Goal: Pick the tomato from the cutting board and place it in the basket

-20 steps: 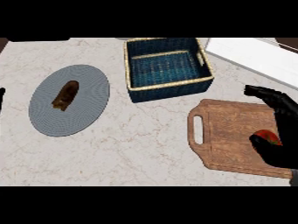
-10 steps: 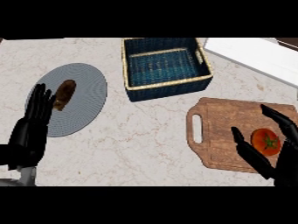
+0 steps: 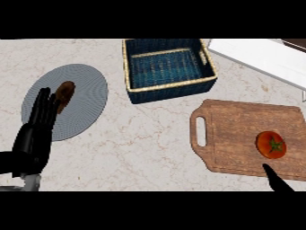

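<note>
Tomato lies near the board's lower right edge, uncovered. Right hand: 1 fingertip visible, grip indeterminable. Left hand flat, holding nothing.

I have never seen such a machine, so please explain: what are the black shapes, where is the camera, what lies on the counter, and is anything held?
The camera looks steeply down from the robot's head. The black shapes are its hands: the left hand is open with straight fingers over the edge of a grey plate that carries a brown food item. Only a fingertip of the right hand shows at the lower edge. A tomato lies on the cutting board. The blue basket stands behind. Nothing is held.
</note>
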Robot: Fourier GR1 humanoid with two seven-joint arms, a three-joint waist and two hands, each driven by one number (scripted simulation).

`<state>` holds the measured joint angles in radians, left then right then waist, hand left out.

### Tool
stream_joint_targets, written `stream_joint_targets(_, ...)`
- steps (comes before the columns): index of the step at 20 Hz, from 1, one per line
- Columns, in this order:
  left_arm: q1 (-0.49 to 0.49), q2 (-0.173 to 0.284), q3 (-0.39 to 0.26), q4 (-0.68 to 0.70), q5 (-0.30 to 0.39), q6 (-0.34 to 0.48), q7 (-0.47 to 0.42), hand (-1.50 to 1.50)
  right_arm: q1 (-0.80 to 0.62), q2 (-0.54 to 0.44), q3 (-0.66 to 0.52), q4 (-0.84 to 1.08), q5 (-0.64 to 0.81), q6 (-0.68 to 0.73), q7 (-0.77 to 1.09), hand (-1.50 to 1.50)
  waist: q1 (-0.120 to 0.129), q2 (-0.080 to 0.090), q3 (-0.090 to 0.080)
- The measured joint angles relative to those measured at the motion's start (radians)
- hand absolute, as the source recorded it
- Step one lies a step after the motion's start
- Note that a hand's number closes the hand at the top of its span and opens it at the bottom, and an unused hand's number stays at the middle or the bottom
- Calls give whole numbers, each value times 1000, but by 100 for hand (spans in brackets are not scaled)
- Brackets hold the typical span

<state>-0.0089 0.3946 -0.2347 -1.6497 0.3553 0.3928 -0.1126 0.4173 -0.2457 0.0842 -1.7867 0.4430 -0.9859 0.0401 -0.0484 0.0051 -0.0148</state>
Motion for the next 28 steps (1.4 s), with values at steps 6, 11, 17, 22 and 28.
stream_joint_targets(6,-3,-4,-12,-14,-12,3,-1,0,220,-75,-27,-94,122,123,212,-150,12,12,-5)
stream_joint_targets(11,-6,-8,-28,-17,-18,-6,3,0,338,-133,-1,-298,197,296,415,-150,40,15,-3)
stream_joint_targets(17,-27,-29,-46,-8,-30,-3,11,0,368,-182,6,-535,300,512,726,-150,63,14,2)
stream_joint_targets(22,-42,-42,-59,-4,-43,-1,25,0,276,-238,-16,-550,321,675,954,-150,73,10,6)
stream_joint_targets(28,-51,-53,-48,20,-50,-14,22,0,72,-244,23,-547,342,812,1096,-150,69,3,10)
